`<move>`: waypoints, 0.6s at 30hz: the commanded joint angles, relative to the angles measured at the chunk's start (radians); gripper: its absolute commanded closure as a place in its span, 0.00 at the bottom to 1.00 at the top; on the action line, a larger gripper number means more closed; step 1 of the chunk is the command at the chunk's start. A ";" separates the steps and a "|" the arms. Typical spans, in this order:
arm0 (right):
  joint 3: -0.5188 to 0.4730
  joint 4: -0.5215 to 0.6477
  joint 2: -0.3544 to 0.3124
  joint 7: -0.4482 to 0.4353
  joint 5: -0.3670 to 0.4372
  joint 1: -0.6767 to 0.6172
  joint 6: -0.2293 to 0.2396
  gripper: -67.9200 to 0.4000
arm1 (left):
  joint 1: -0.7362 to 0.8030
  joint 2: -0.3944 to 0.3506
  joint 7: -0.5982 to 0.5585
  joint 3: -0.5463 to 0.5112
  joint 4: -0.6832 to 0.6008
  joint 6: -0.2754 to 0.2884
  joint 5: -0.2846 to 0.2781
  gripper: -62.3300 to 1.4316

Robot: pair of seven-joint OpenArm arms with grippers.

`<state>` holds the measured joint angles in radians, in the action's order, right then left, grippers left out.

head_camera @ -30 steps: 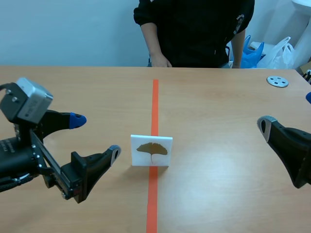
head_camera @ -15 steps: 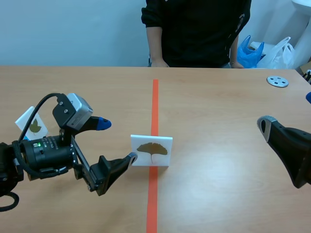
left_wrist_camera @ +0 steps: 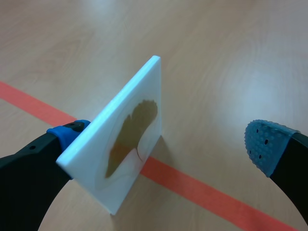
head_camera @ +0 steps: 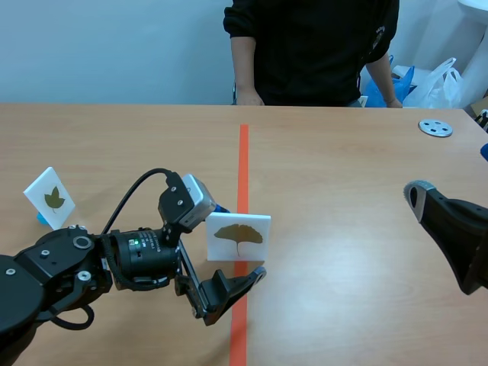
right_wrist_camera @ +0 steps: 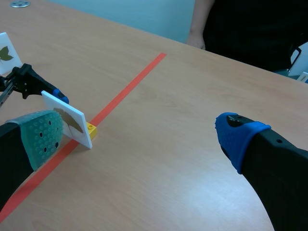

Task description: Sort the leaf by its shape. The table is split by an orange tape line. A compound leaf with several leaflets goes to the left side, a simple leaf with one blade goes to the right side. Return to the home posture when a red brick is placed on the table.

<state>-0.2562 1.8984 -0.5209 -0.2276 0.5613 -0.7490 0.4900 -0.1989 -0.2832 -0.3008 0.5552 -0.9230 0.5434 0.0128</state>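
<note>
Leaf card (left_wrist_camera: pixel 126 139) stands upright between spread fingers of left claw (left_wrist_camera: pixel 166 137).

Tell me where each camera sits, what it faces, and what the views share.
Scene view: between the arms, facing across the table to the person; both arms show.
Left wrist view: on the left arm, looking down past its open left pincer at the ginkgo leaf card.
Right wrist view: on the right arm, past its open right pincer toward that card.
All three share the card.
</note>
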 commanded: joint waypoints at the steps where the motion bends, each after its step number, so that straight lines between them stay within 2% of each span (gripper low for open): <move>1: -0.012 0.021 0.001 -0.024 0.008 -0.004 -0.003 0.00 | -0.027 0.013 -0.036 -0.001 0.001 -0.002 0.005 0.00; 6: -0.012 0.021 0.001 -0.028 0.009 -0.004 -0.003 0.00 | -0.061 0.042 -0.074 0.021 0.071 -0.008 0.046 0.00; 12: -0.012 0.021 0.001 -0.034 0.016 -0.002 -0.003 0.00 | -0.071 0.069 -0.089 0.039 0.134 -0.086 0.113 0.00; 18: -0.012 0.021 0.001 -0.037 0.016 -0.002 -0.003 0.00 | -0.073 0.072 -0.114 0.039 0.145 -0.088 0.111 0.00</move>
<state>-0.2562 1.8984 -0.5209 -0.2459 0.5659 -0.7486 0.4900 -0.2630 -0.2165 -0.3958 0.5961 -0.7544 0.4530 0.1379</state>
